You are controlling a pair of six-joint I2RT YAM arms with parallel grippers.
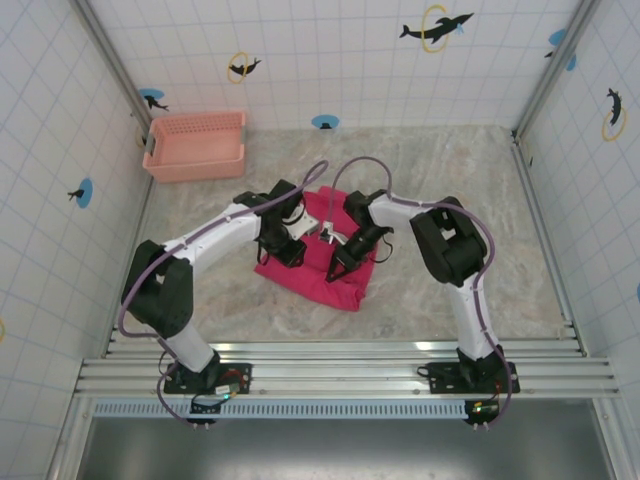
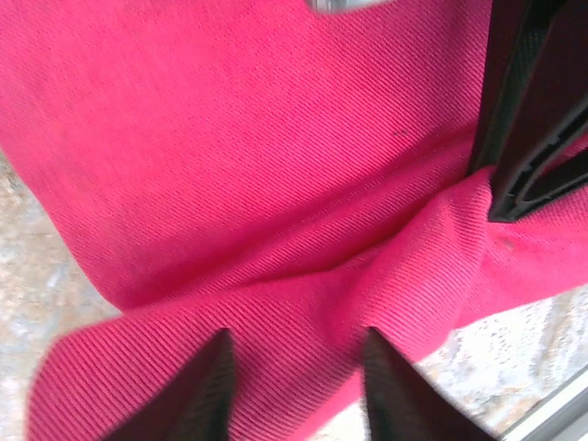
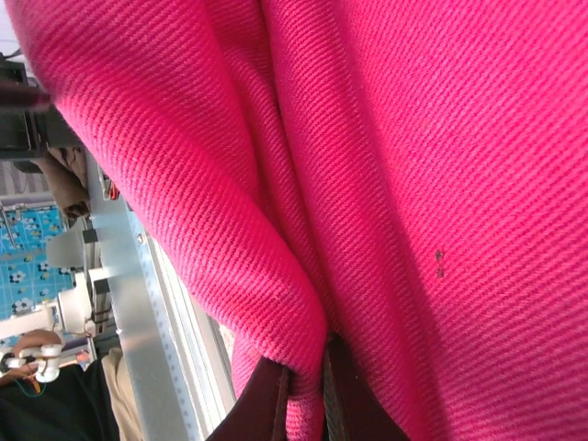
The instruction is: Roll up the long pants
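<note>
The bright magenta soft-cloth long pants (image 1: pixel 345 288) lie bunched, long axis near-to-far. The right claw (image 3: pixel 308 395) pinches a central fold. The left claw (image 2: pixel 299 395) is partly open over their left edge.

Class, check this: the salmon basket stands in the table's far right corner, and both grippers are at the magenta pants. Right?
No. The top external view shows the basket in the far left corner; the left gripper and right gripper are at the long pants.
</note>
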